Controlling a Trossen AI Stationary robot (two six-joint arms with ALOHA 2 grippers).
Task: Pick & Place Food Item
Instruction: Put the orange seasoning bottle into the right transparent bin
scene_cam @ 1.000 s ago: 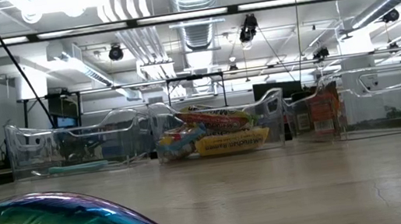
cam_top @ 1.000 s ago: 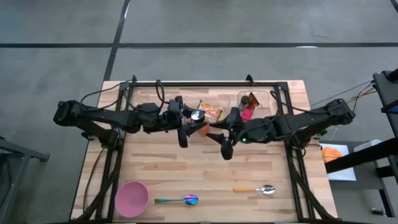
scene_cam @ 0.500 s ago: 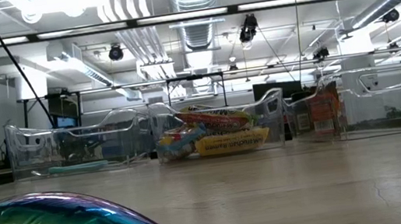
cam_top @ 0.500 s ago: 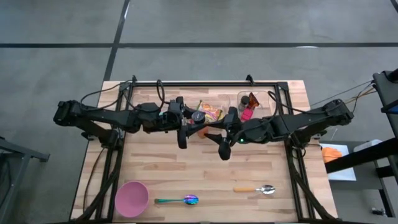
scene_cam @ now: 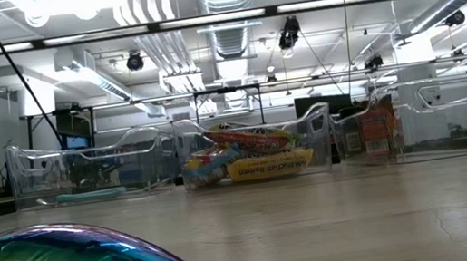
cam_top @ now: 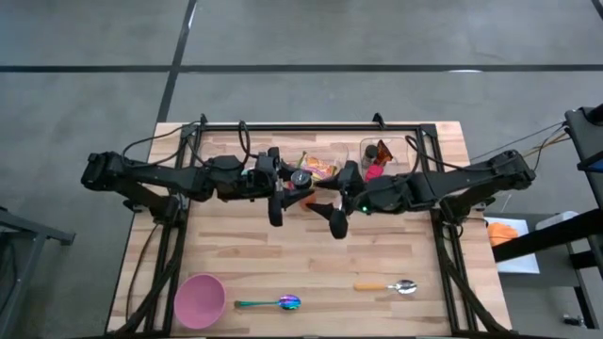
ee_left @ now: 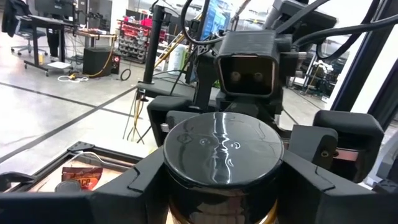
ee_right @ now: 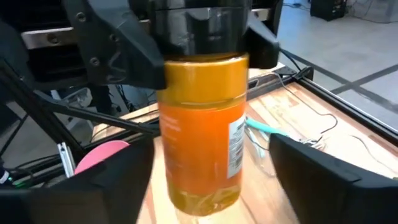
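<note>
Above the middle of the wooden table, a little in front of the clear bins at its far edge, the two arms meet around one jar. The jar has orange contents, a dark round lid and a white label with small print that cannot be read. The left gripper clasps the jar at its lid; its two dark fingers press on both sides of the lid, and the jar hangs below them, clear of the table. The right gripper is just beside the jar on the other side. Its fingers stand apart from the glass on both sides, so it is released and holds nothing.

Behind the jar, the bins hold coloured food packets; their writing is too small to read. Nearer than the jar, at the front edge of the table, lie a pink bowl, a rainbow-coloured spoon and a spoon with a wooden handle.
</note>
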